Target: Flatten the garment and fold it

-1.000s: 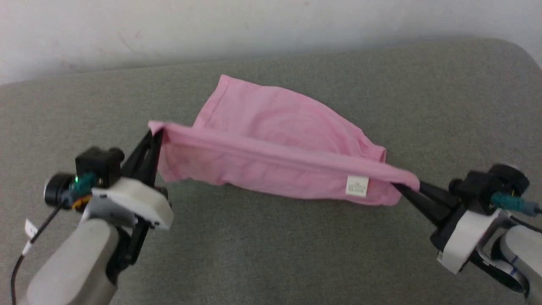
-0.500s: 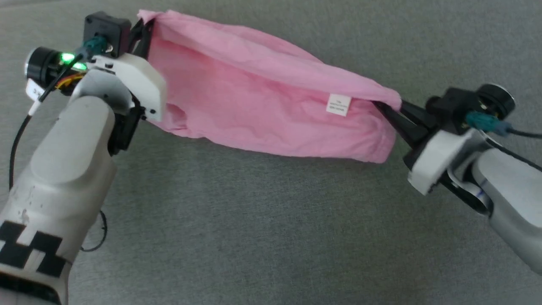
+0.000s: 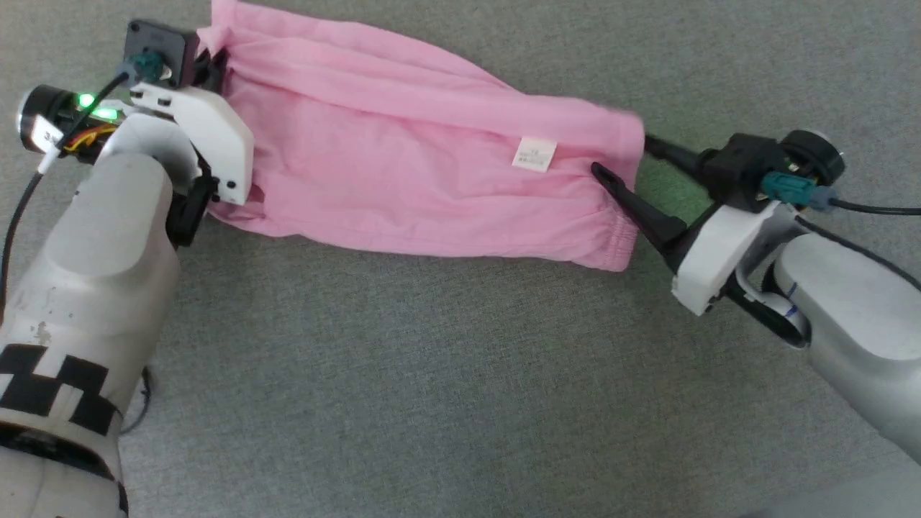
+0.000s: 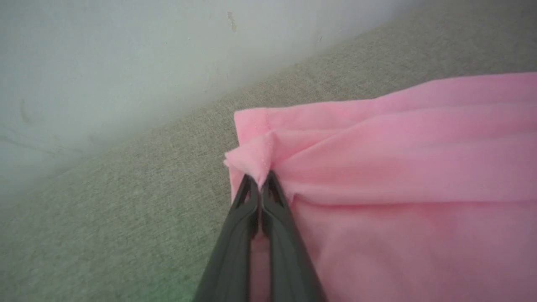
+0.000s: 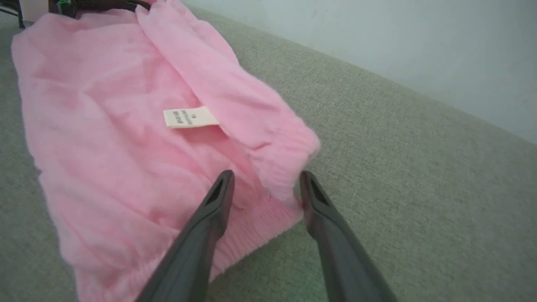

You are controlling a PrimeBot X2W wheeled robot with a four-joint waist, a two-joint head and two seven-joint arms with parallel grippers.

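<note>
Right gripper (image 5: 266, 175) now spread apart where it was clamped before, garment (image 3: 403, 173) released onto grey cushion (image 3: 446, 374), far corner pinched by clenched left gripper (image 4: 261, 184), white label (image 3: 534, 155) turned upward

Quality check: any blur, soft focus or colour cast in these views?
Head view: soft light; the light pink thin cloth garment is smeared at its right end, and a green cast tints the grey fabric surface by the right gripper. Left wrist view: the left gripper is out of focus, the pale wall soft. Right wrist view: the gathered edge is motion-blurred, the white label sharper.
</note>
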